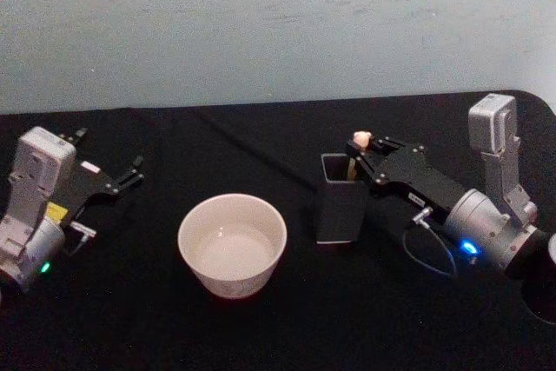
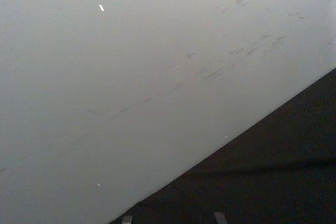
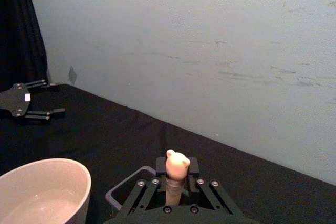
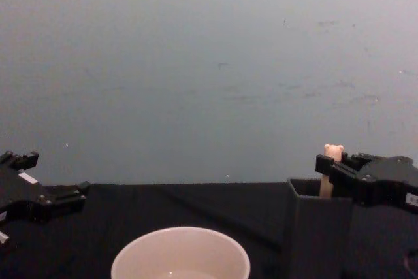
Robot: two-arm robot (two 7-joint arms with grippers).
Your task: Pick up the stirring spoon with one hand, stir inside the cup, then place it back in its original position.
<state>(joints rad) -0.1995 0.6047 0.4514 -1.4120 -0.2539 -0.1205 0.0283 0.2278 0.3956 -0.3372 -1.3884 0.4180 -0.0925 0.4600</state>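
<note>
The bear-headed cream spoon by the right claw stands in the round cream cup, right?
No. The bear-topped cream spoon stands in the dark grey square holder, not the round cream-white cup, as the head view shows; the right claw is at its handle.

black tablecloth [image 1: 261,336], scuffed pale wall [image 1: 261,23]

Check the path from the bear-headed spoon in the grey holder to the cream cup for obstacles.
Nothing visible blocks it. Bare black tablecloth separates the dark grey square holder from the wide cream cup; the right gripper is at the cream bear-headed spoon.
</note>
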